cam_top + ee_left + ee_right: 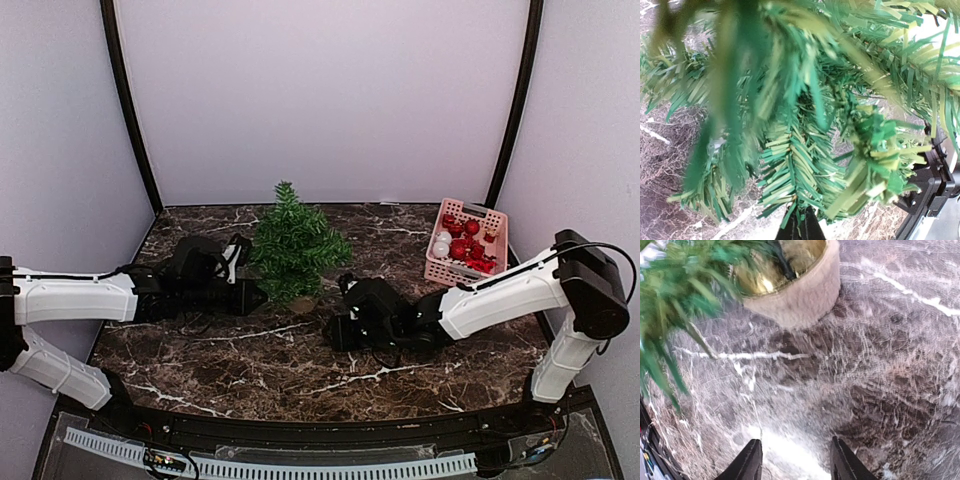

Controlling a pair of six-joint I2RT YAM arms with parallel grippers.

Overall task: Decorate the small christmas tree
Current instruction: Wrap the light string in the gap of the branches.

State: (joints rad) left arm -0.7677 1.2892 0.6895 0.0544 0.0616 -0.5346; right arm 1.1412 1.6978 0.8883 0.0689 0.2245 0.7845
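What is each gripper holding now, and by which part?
The left gripper is shut on the small christmas tree, at a lower branch tip. The right gripper is open and holds nothing.

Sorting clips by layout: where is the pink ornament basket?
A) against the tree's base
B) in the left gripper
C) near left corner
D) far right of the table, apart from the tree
D: the top view shows the pink basket at the far right of the table, apart from the small christmas tree.
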